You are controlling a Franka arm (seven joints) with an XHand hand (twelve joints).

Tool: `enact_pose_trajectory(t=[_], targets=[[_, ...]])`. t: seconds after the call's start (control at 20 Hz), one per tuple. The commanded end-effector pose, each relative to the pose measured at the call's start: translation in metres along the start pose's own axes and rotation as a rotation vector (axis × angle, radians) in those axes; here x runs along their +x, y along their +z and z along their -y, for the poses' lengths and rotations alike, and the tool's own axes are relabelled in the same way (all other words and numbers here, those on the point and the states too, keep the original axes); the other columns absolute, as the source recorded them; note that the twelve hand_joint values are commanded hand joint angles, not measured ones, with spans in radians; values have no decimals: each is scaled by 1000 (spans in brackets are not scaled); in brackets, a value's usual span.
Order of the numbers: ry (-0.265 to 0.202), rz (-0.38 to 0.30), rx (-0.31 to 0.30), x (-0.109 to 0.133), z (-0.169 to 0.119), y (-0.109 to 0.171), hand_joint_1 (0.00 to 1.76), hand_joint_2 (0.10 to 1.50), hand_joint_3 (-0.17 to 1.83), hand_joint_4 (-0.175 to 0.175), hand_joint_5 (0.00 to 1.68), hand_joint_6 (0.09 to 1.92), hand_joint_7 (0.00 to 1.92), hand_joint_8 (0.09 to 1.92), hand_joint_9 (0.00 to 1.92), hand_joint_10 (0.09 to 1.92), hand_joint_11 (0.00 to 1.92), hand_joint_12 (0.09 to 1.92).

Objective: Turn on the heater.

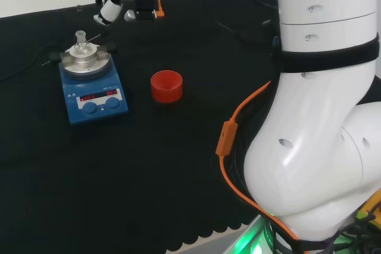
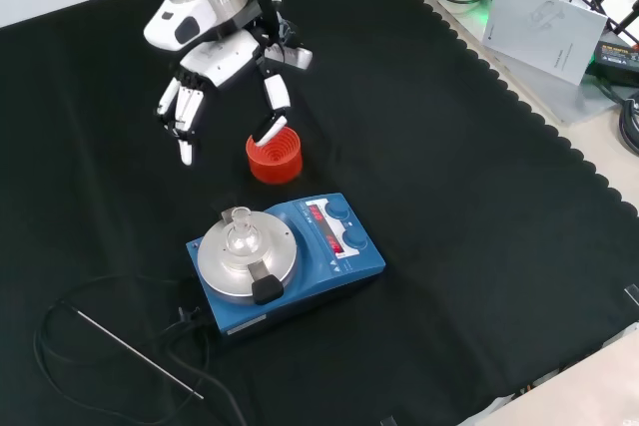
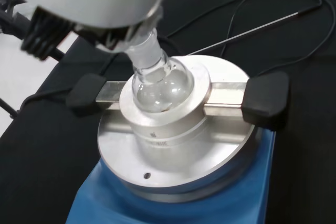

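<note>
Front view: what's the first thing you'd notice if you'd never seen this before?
Probably the black and white hand hanging over the black cloth with its fingers spread and relaxed, holding nothing. Below it in the front view stands a bright red ribbed ring, and nearer the camera a blue heater with two knobs, red lit displays and a small clear glass flask seated in its round metal block.

The heater (image 2: 344, 251) had a glossy blue casing and a smooth, brushed metal plate (image 3: 210, 150). A clear glass flask (image 3: 157, 85) gleamed; the table (image 1: 178, 176) wore matt black cloth.
</note>
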State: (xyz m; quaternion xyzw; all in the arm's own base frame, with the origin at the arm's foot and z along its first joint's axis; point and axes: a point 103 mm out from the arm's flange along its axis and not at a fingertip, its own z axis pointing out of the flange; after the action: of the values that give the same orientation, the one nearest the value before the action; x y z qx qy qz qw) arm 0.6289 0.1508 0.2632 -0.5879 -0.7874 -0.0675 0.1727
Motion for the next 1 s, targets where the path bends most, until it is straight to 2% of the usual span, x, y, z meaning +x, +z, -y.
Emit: enact_pose_trajectory(t=[0.05, 0.3, 0.5, 0.55, 0.75, 0.85, 1.0], targets=[[11, -3, -27, -11, 12, -14, 1034, 369, 1069, -7, 481, 382, 569, 603, 722, 588, 338, 1310], [16, 8, -27, -10, 18, -16, 1033, 371, 1066, -7, 483, 372, 569, 603, 721, 588, 337, 1310], [13, 15, 3, -17, 32, -19, 1030, 375, 1065, -7, 489, 363, 606, 611, 755, 593, 379, 1310], [11, 14, 15, -18, 36, -19, 1032, 378, 1065, -8, 493, 356, 654, 607, 802, 581, 427, 1300], [-4, 23, 46, -19, 52, -20, 1100, 434, 1083, -31, 475, 330, 949, 579, 1179, 466, 861, 1116], [-11, 34, 53, -17, 61, -22, 1117, 444, 1090, -36, 459, 316, 998, 578, 1252, 445, 951, 1067], [-13, 45, 55, -12, 77, -24, 1125, 446, 1095, -37, 442, 303, 996, 573, 1275, 437, 981, 1049]])
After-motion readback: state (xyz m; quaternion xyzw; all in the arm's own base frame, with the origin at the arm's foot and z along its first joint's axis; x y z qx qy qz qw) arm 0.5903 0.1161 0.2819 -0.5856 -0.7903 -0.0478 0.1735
